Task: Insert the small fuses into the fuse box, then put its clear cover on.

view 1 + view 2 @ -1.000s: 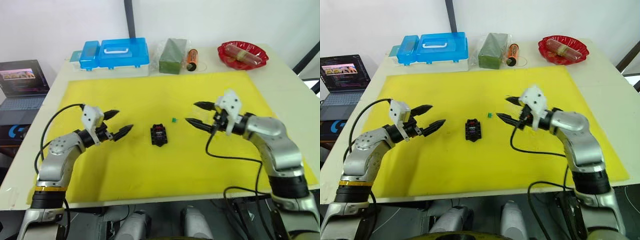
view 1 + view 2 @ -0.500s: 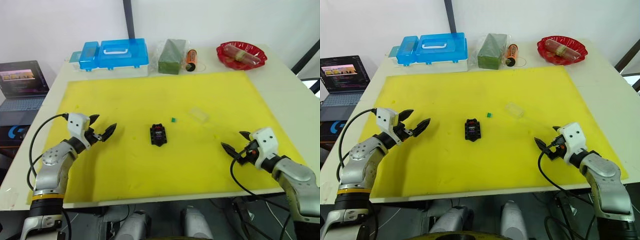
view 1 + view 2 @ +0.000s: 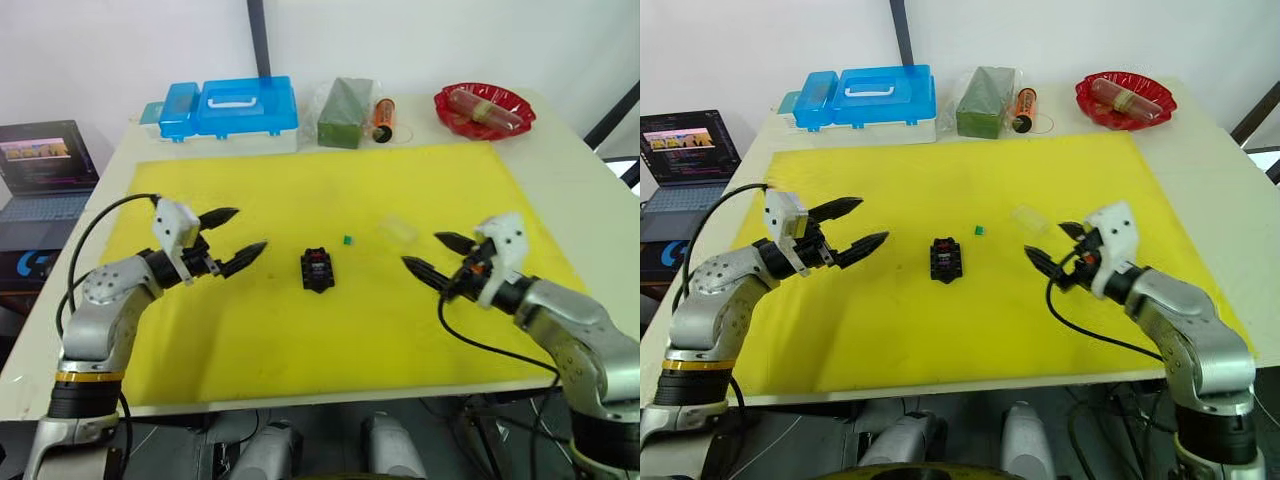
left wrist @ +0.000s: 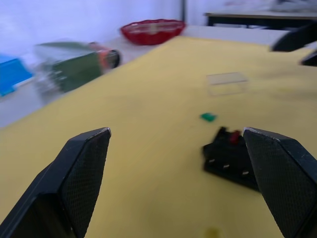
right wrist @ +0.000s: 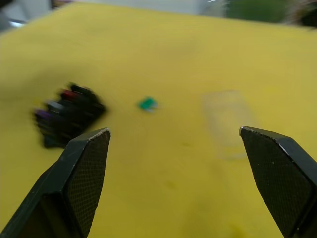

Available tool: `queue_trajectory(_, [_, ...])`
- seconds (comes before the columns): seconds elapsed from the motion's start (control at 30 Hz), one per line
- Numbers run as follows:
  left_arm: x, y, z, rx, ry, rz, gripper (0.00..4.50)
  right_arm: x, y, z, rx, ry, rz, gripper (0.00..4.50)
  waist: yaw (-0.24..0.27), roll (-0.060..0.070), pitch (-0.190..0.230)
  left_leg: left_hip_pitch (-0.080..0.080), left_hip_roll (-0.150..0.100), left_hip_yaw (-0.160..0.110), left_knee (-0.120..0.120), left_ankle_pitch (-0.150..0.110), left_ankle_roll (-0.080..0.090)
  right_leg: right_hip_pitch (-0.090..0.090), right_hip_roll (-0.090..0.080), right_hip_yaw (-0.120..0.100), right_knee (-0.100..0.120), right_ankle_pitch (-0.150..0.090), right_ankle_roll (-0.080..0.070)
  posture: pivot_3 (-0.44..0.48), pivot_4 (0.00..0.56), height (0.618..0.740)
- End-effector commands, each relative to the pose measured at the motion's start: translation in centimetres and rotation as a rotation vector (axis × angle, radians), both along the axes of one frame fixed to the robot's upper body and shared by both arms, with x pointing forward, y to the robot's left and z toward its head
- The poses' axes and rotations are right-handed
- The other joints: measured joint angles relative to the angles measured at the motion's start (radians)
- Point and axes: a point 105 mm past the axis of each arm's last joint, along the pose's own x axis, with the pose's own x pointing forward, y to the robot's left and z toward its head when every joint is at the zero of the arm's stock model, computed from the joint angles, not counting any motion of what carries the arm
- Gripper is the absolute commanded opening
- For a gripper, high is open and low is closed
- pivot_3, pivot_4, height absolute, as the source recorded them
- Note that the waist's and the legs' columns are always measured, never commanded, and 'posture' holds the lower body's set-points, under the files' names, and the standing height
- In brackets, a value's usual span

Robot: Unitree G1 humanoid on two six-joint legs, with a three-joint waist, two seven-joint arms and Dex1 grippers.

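Small black rectangular plastic fuse box: mid yellow mat, red and purple fuses seated in its slots. Tiny green plastic fuse: loose, just beyond the fuse box. Small transparent rectangular cover: right of the fuse. Left gripper: left of the fuse box, jaws wide, empty. Right gripper: right of it, jaws wide, empty.

Fuse box lies left of clear cover.
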Motion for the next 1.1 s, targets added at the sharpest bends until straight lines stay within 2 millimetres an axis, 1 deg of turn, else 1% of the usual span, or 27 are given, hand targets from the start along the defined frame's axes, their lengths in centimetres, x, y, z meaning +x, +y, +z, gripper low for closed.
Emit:
queue_trajectory(0.03, [-1.0,-1.5,0.8,0.032,-0.035,-0.109,4.5,0.3,2.0,0.8,0.123,0.071,0.039,4.46,0.001,0.0,0.0,0.0,0.0,0.0,0.0,0.0,0.0,0.0,0.0,0.0,0.0,0.0,0.0,0.0,0.15,0.74])
queue_trajectory(0.07, [-1.2,-1.9,0.6,0.047,-0.042,-0.135,4.5,0.8,2.3,0.8,0.163,0.101,0.035,4.46,0.001,0.0,0.0,0.0,0.0,0.0,0.0,0.0,0.0,0.0,0.0,0.0,0.0,0.0,0.0,0.0,0.15,0.74])
queue_trajectory(0.13, [-1.4,-2.7,0.1,0.062,-0.05,-0.163,4.5,2.2,2.7,0.6,0.298,0.187,0.003,4.46,-0.001,0.0,0.0,0.0,0.0,0.0,0.0,0.0,0.0,0.0,0.0,0.0,0.0,0.0,-0.001,0.0,0.15,0.74])
queue_trajectory(0.17, [-1.4,-2.9,-0.1,0.069,-0.054,-0.17,4.5,2.8,2.7,0.4,0.368,0.233,-0.018,4.06,-0.001,0.0,0.0,0.0,0.0,0.0,0.0,0.0,0.0,0.0,0.0,0.0,0.0,0.001,-0.001,0.0,0.15,0.74])
queue_trajectory(0.2, [-1.4,-3.1,-0.3,0.075,-0.057,-0.175,4.5,3.2,2.8,0.3,0.428,0.271,-0.03,3.9,-0.001,0.0,0.0,0.0,0.0,0.0,0.0,0.0,0.0,0.0,0.0,0.0,0.0,0.001,-0.001,0.0,0.15,0.74])
queue_trajectory(0.23, [-1.4,-3.2,-0.3,0.078,-0.06,-0.178,4.5,3.6,2.9,0.3,0.475,0.305,-0.038,3.53,-0.001,0.0,0.0,0.0,0.0,0.0,0.0,0.0,0.0,0.0,0.0,0.0,0.0,0.001,-0.001,0.0,0.15,0.74])
queue_trajectory(0.27, [-1.3,-3.4,-0.3,0.07,-0.063,-0.174,4.5,4.2,2.8,0.0,0.518,0.342,-0.057,3.31,-0.001,0.0,0.0,0.0,0.0,-0.001,0.0,0.0,0.0,-0.001,0.0,0.0,0.001,0.001,-0.002,0.0,0.15,0.74])
queue_trajectory(0.3, [-1.2,-3.5,-0.2,0.061,-0.066,-0.168,4.5,4.8,2.7,-0.2,0.563,0.38,-0.078,2.95,-0.002,0.0,0.0,0.0,0.0,-0.001,0.0,0.0,0.0,-0.001,0.0,0.0,0.0,0.001,-0.002,0.0,0.15,0.74])
queue_trajectory(0.37, [-1.0,-3.8,-0.2,0.051,-0.067,-0.16,4.5,5.8,2.7,-0.5,0.65,0.448,-0.103,2.95,-0.004,0.0,0.0,0.0,0.0,0.0,0.0,0.0,0.0,-0.001,0.0,0.0,0.0,0.001,-0.002,0.0,0.15,0.74])
queue_trajectory(0.43, [-1.0,-3.9,-0.3,0.047,-0.065,-0.155,4.5,6.3,2.7,-1.0,0.671,0.498,-0.119,2.95,-0.007,0.001,0.0,0.0,0.0,0.0,0.0,0.0,0.0,-0.001,0.0,0.0,0.001,0.001,-0.002,0.0,0.15,0.74])
queue_trajectory(0.47, [-1.0,-3.9,-0.3,0.046,-0.065,-0.155,4.5,6.5,2.7,-1.2,0.675,0.518,-0.129,2.79,-0.009,0.001,0.0,0.0,0.0,0.0,0.0,0.0,0.0,-0.001,0.0,0.0,0.001,0.001,-0.002,0.0,0.15,0.74])
queue_trajectory(0.53, [-1.2,-4.0,-0.4,0.044,-0.062,-0.155,4.5,6.5,2.9,-1.7,0.684,0.561,-0.125,2.39,-0.011,0.001,0.0,0.0,0.0,0.0,0.0,0.0,0.0,-0.002,0.0,0.0,0.001,0.001,-0.002,0.0,0.15,0.74])
queue_trajectory(0.6, [-1.3,-4.0,-0.5,0.044,-0.06,-0.155,4.5,6.6,3.2,-1.9,0.693,0.597,-0.118,1.79,-0.011,0.001,0.0,0.0,0.0,0.0,0.0,0.0,0.0,-0.002,0.0,0.0,0.001,0.001,-0.002,0.0,0.15,0.74])
queue_trajectory(0.83, [-1.3,-3.9,-0.6,0.046,-0.055,-0.154,4.5,6.6,4.2,-2.6,0.68,0.68,-0.093,1.79,-0.01,0.001,0.0,-0.001,0.001,0.0,0.0,0.0,0.0,-0.002,0.0,0.0,0.001,0.001,-0.002,0.0,0.15,0.74])
queue_trajectory(1.1, [-1.4,-4.0,-0.7,0.047,-0.051,-0.16,4.5,7.4,4.2,-3.8,0.658,0.738,-0.139,1.79,-0.013,0.001,0.0,-0.001,0.001,0.0,0.0,0.0,0.0,-0.002,0.0,0.0,0.001,0.001,-0.002,0.0,0.15,0.74])
